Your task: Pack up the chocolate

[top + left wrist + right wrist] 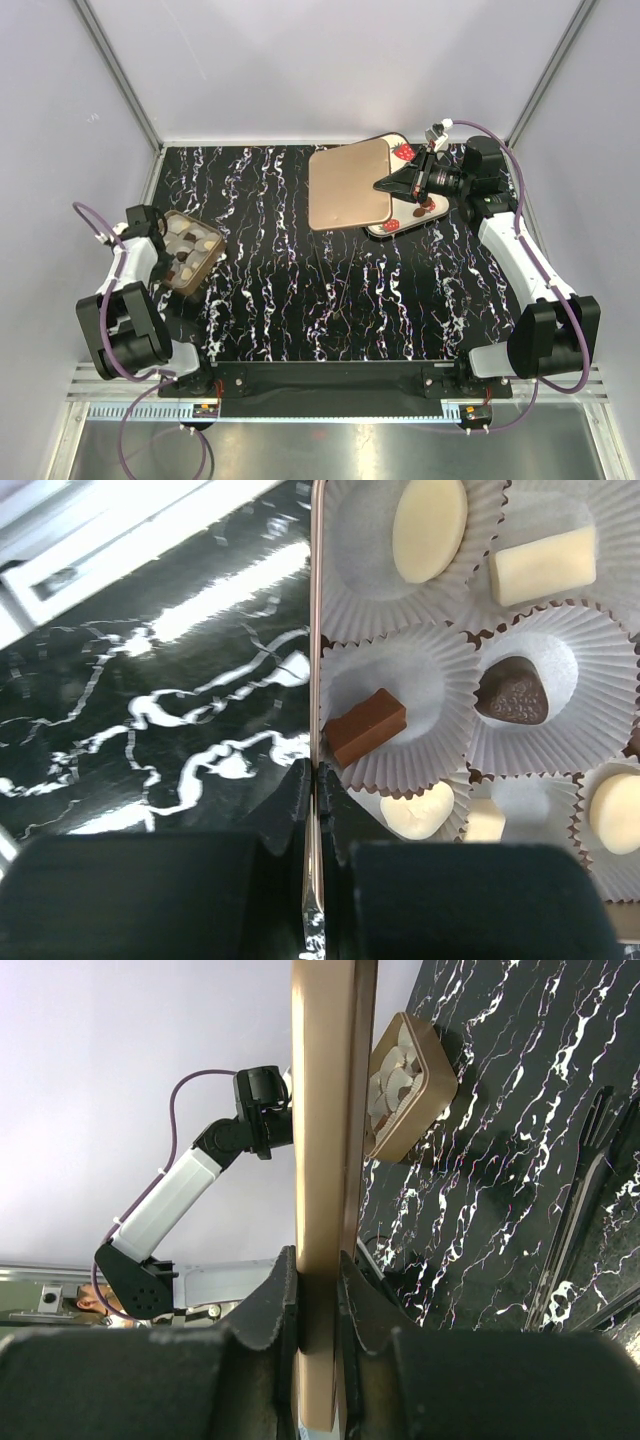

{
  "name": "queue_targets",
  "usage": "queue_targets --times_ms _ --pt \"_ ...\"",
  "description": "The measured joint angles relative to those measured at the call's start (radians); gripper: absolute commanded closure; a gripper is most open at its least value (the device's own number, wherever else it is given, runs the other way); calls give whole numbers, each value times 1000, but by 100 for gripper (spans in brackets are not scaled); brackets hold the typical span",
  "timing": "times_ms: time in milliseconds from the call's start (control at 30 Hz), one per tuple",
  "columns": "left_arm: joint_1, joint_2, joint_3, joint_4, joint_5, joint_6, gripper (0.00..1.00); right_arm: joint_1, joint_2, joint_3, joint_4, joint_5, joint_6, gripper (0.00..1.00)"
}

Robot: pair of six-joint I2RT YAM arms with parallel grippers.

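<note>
While the left gripper (313, 790) pinches the thin rim of the box (315, 600) at near left, chocolates (367, 727) loose in its cups, and the right gripper (318, 1270) clamps the lid (325, 1110) far right, a skewed lid could jolt pieces out.

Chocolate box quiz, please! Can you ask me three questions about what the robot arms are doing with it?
1. True or false: the right tool is clamped on the flat brown lid.
2. What does the left tool pinch? A) the side wall of the box B) a white chocolate C) a paper cup
3. In the left wrist view, what shape is the dark chocolate to the right of the brown bar?
Key: 1 true; 2 A; 3 a heart.
</note>
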Motion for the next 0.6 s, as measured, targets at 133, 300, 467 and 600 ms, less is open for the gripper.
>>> queue_targets --times_ms 133,300,467,600 --pt "-40 -3 -6 17 14 12 100 0 0 0 -2 1 -1 100" --pt "-85 -39 -42 52 28 34 100 0 2 0 -2 7 -2 100" --pt "-111 -77 -78 80 51 60 100 3 32 5 -9 8 -12 100" --pt "-146 -82 -83 87 67 85 100 34 82 19 -26 34 -21 100"
